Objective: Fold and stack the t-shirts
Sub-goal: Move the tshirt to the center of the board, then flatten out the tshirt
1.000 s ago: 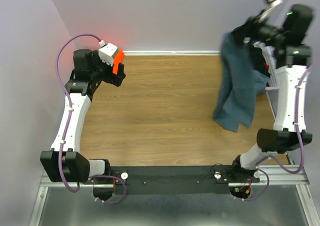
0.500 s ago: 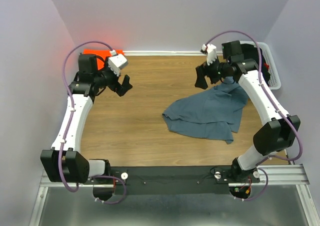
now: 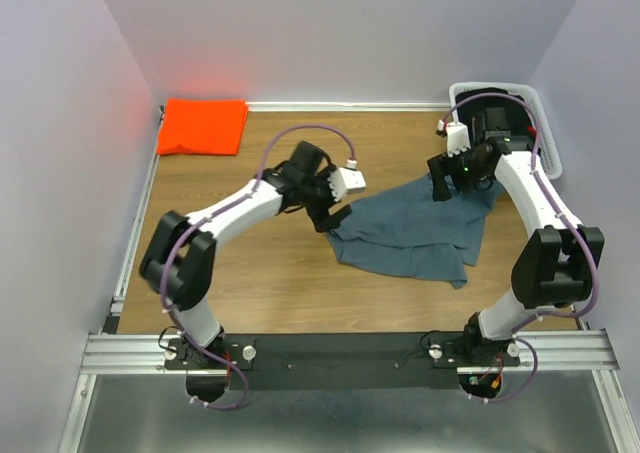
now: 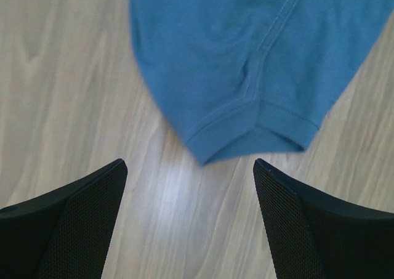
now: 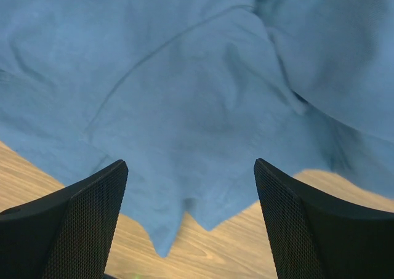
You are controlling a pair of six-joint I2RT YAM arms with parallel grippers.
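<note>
The slate blue-grey t-shirt [image 3: 415, 235] lies crumpled on the table, right of centre. The bright orange t-shirt [image 3: 202, 126] lies folded in the far left corner. My left gripper [image 3: 332, 216] hovers at the blue shirt's left edge, open. In the left wrist view a sleeve hem [image 4: 246, 122] lies just ahead of the gripper [image 4: 189, 168], with bare wood between the fingers. My right gripper [image 3: 443, 185] stands open over the shirt's far edge. The right wrist view shows rumpled blue cloth [image 5: 197, 94] under that gripper [image 5: 191, 168], with nothing gripped.
A white basket [image 3: 545, 133] stands at the far right corner behind the right arm. The wooden table [image 3: 240, 263] is walled on the left, back and right. The arms' black base rail [image 3: 340, 358] runs along the near edge.
The left arm has swung from the far left corner to the blue shirt's left edge, uncovering the orange shirt. The right gripper came down over the dropped shirt.
</note>
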